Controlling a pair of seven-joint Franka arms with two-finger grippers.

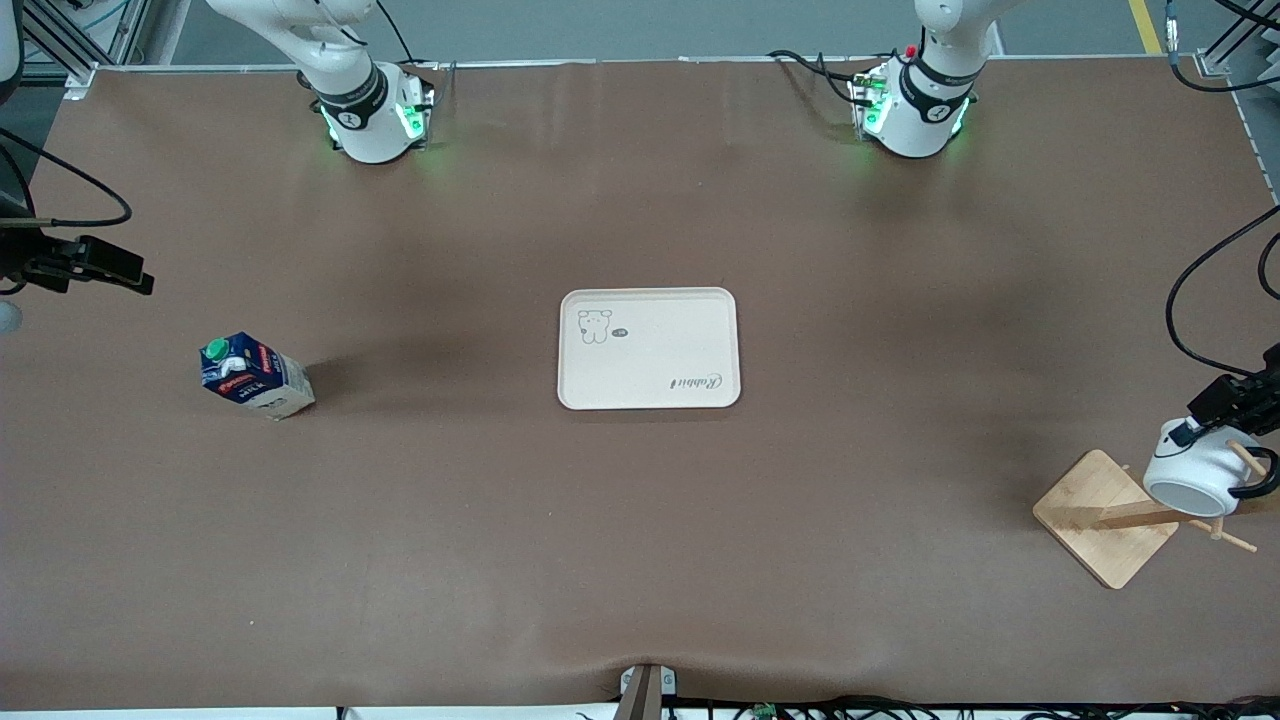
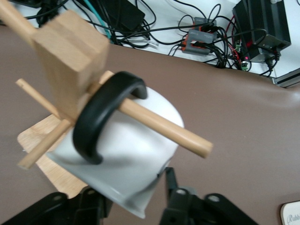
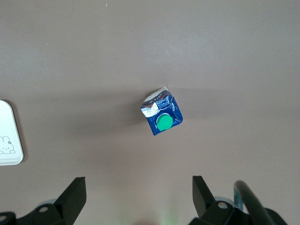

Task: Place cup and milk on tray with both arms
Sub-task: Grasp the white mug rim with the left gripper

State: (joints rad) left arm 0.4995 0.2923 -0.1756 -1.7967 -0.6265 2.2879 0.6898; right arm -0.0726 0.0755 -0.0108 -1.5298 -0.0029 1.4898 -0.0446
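1. Front view: the tray [image 1: 648,348] lies bare at the middle of the counter [image 1: 640,560], printed with a small bear and the script word "Rabbit". The milk [image 1: 256,376] stands well apart from it toward the right arm's end of the counter, with "MILK" legible on its side. The cup [image 1: 1198,477] hangs by its handle on a peg of the wooden rack [image 1: 1115,518] near the counter's edge at the left arm's end. The left gripper [image 1: 1205,418] is at the cup's body; the right gripper [image 1: 95,268] is over the counter's edge at the right arm's end, well clear of the milk. I judge the task barely begun: neither item is on the tray, both still need lifting and carrying

2. Left wrist view: the fingers [image 2: 171,185] straddle the cup's [image 2: 131,164] wall near its rim; whether they grip it I cannot tell. Its black handle [image 2: 101,117] is looped over the peg [image 2: 159,124]

3. Right wrist view: the fingers [image 3: 75,194] are spread wide and empty above the counter, the milk [image 3: 161,117] with its green cap [image 3: 164,123] below and ahead. A corner of the tray [image 3: 9,136] shows
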